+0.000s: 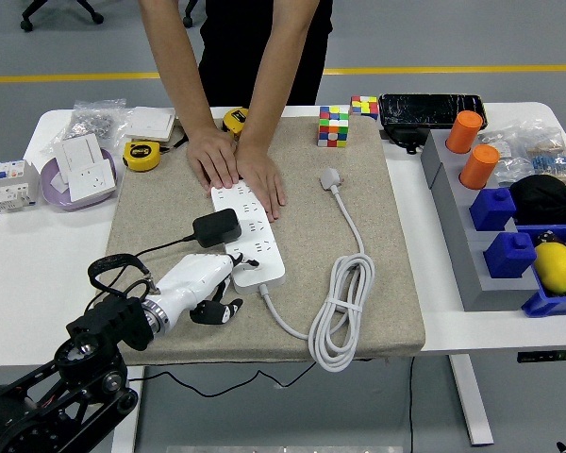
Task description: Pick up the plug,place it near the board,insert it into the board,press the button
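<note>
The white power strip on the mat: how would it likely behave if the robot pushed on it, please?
The power strip looks rigid and flat, so unlikely to tip. It might slide, though the person's hands pressing its far end probably prevent that. Its coiled cable looks floppy and would trail.

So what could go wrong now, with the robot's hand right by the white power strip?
Three things might go wrong. The left hand touches the near end of the power strip; a push from the side could slide it, though the person's hands hold the far end down. The black plug sits close by, so a finger might knock it. The plug's black cable loops beside the wrist and could snag.
</note>
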Action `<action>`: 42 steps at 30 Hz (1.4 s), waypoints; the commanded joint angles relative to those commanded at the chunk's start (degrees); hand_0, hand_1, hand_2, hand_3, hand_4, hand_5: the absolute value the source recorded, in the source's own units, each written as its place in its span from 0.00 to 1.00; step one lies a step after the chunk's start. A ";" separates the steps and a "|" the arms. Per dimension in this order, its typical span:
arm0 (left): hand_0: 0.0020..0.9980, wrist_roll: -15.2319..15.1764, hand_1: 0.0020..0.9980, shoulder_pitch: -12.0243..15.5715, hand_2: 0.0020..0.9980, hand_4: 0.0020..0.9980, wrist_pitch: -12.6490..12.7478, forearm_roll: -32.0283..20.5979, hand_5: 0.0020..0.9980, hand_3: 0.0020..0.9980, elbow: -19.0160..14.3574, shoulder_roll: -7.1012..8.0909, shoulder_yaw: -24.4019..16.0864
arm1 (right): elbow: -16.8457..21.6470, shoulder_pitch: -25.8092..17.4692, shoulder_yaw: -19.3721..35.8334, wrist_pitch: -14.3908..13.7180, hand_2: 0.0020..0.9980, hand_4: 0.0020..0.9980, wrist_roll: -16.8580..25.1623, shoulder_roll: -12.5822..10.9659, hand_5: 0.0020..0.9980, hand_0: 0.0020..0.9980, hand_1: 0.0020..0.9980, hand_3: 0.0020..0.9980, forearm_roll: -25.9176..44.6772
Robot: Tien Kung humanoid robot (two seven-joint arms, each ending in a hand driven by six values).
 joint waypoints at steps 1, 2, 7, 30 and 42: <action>0.14 -0.06 0.02 0.00 0.15 0.62 -0.07 -0.31 0.00 0.78 -0.54 0.05 -0.36 | 0.00 0.00 0.00 0.00 0.84 1.00 0.00 0.01 1.00 1.00 0.92 0.83 0.02; 0.14 -0.20 0.02 0.00 0.15 0.62 -0.15 -1.20 0.00 0.78 -1.85 0.13 -1.00 | 0.00 0.01 0.00 0.00 0.84 1.00 0.00 0.02 1.00 1.00 0.92 0.83 0.04; 0.15 -3.94 0.02 -0.54 0.15 0.63 3.89 -7.86 0.00 0.76 -4.96 -0.75 -4.69 | 0.00 0.00 0.15 -0.02 0.84 1.00 -0.06 0.08 1.00 1.00 0.92 0.83 0.02; 1.00 -19.33 1.00 -9.24 1.00 1.00 13.40 -57.34 0.39 0.94 18.82 -13.04 -17.17 | 0.00 0.31 -0.87 -0.05 0.84 1.00 -0.18 0.53 1.00 1.00 0.92 0.83 0.82; 1.00 -11.84 1.00 -12.93 0.92 1.00 6.92 -32.42 0.40 0.85 26.35 -11.26 -13.52 | 0.00 0.31 -0.90 0.00 0.84 1.00 -0.36 0.18 1.00 1.00 0.92 0.83 0.22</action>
